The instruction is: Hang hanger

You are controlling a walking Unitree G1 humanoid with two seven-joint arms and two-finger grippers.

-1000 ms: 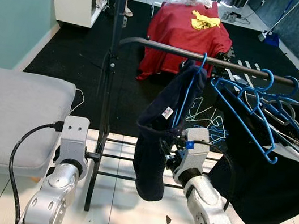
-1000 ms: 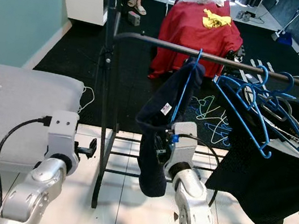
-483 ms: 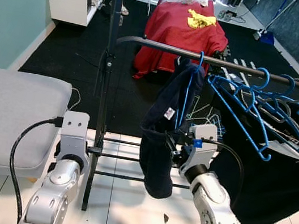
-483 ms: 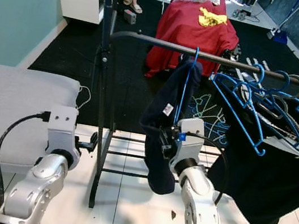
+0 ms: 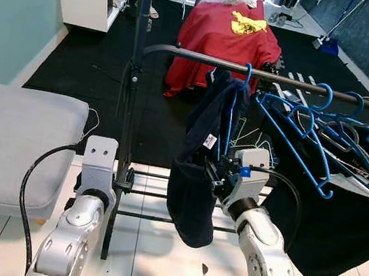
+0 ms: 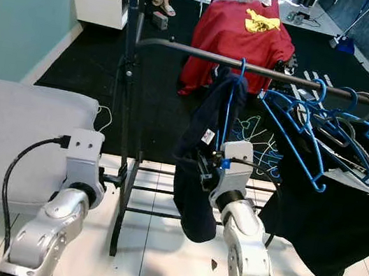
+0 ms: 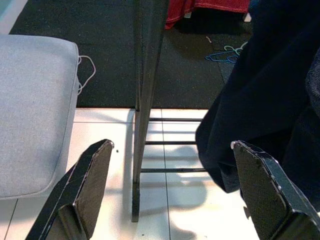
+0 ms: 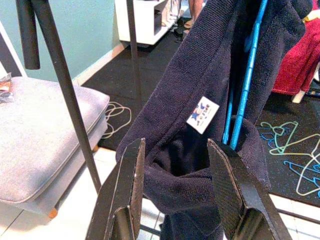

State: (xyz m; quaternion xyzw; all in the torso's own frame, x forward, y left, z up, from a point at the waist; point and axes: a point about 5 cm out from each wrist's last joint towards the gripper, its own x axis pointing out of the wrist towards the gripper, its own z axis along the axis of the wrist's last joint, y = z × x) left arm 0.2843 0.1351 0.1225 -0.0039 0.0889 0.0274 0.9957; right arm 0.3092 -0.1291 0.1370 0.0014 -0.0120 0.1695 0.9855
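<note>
Hanger: a blue hanger [image 5: 232, 110] carries a dark navy garment [image 5: 197, 168]; its hook sits over the dark clothes rail [image 5: 191, 55], left of the other hangers.
Garment label: a small white tag [image 8: 202, 114] with red and blue marks is sewn to the navy cloth; its writing is too small to read.
Other writing: the red cloth [image 5: 223, 35] behind the rail carries a yellow patch [image 5: 248, 25]; nothing legible on it.
Right hand: the right hand [image 8: 176, 200] is raised against the lower part of the hanging garment; its two black fingers [image 8: 227, 192] stand apart with a fold of the navy cloth lying between them, the blue hanger bar just beyond. They are spread, not clenched.
Left hand: the left hand [image 7: 170, 195] is held low beside the rack's upright post [image 5: 133, 87]; its fingers are spread wide, with nothing between them.
Rail, right part: several blue hangers [image 5: 313, 131] bunch together there over dark clothing [image 5: 339, 228].
Surroundings: a grey cushioned seat [image 5: 7, 137] is at the robot's left; loose hangers [image 8: 295, 165] lie on the dark carpet behind the rack.
Change since half a second ago: the left arm has come up closer to the upright post; the garment has swung slightly, its hook at the same place on the rail; the right hand stays at the garment.
</note>
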